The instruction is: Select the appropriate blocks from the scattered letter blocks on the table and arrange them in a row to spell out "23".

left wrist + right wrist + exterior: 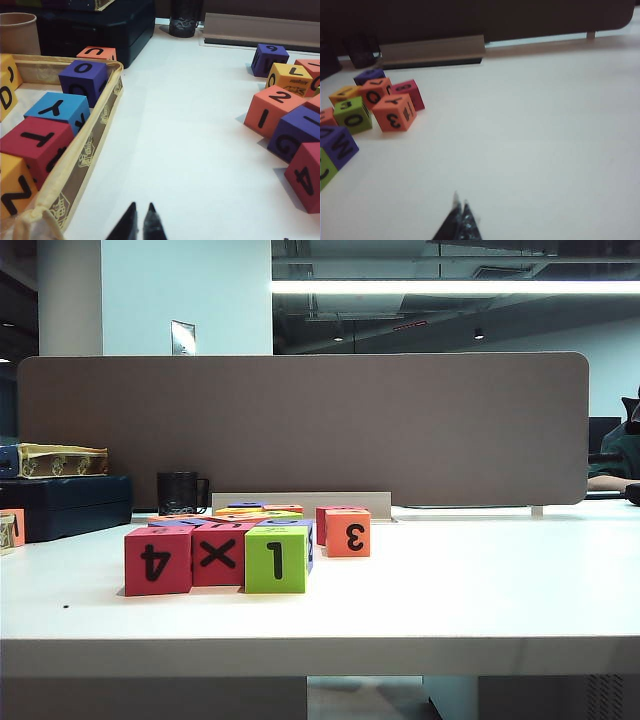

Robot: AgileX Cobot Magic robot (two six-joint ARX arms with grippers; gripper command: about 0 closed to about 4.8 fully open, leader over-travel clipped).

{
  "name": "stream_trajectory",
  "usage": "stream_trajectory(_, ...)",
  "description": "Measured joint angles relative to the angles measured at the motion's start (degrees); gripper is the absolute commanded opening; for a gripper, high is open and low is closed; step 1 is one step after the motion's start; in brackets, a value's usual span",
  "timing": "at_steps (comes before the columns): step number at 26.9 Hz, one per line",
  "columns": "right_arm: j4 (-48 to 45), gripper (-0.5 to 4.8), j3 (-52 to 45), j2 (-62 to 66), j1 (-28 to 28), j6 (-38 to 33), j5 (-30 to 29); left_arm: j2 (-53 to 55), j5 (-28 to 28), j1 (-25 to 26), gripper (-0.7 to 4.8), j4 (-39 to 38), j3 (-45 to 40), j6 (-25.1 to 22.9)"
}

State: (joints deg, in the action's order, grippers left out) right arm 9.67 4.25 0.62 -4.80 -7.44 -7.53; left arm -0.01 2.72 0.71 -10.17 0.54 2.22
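We see the orange foam cube marked "3" [348, 533] sitting on the smooth white worktop [480, 590], just right of the clustered matte cubes [215, 555]. Left gripper [139, 207] and right gripper [460, 205] hover over bare worktop (pointed jaws together, empty).

The table [470, 590] filled the lower half of the exterior frame, with a partition [300, 430] standing behind it. The scattered letter blocks [245, 540] clustered left of centre. Three stood in a front row: the "4" block [158, 560] leftmost, the "X" block [218, 554] touching it, the "1" block [276, 560] next. The "3" block [348, 533] sat behind and right. A mug [181, 493] stood farther back, cases [65, 502] at far left. The left gripper [140, 220] and right gripper [461, 216] appeared in no exterior frame, each low in its wrist frame above the table.
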Motion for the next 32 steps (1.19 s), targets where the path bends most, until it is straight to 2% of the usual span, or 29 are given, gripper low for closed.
stream_trajectory(13, 7.78, -0.01, 14.38, 0.02, 0.0, 0.0, -0.09, 0.0, -0.02, 0.0, 0.21, 0.0, 0.0, 0.0)
stream_trajectory(15, 11.76, -0.01, 20.41, 0.04, 0.0, -0.02, -3.21, 0.0, -0.02, 0.0, 0.21, 0.0, 0.0, 0.0)
stream_trajectory(20, 17.09, -0.01, 28.3, 0.04, 0.0, -0.02, -8.59, -0.02, -0.04, 0.0, 0.21, 0.0, 0.0, 0.0)
stream_trajectory(25, 24.06, -0.01, 31.34, 0.07, 0.0, -0.04, -12.13, 0.0, -0.09, 0.0, 0.21, 0.0, 0.0, 0.02)
stream_trajectory(29, 30.91, -0.01, 31.54, 0.07, 0.0, -3.74, -20.13, 0.0, -0.17, 0.0, 0.21, 0.0, 0.0, 0.07)
stream_trajectory(32, 33.57, -0.01, 31.54, 0.07, 0.0, -4.76, -23.41, 0.0, -0.72, 0.0, 0.21, 0.0, 0.0, 0.07)
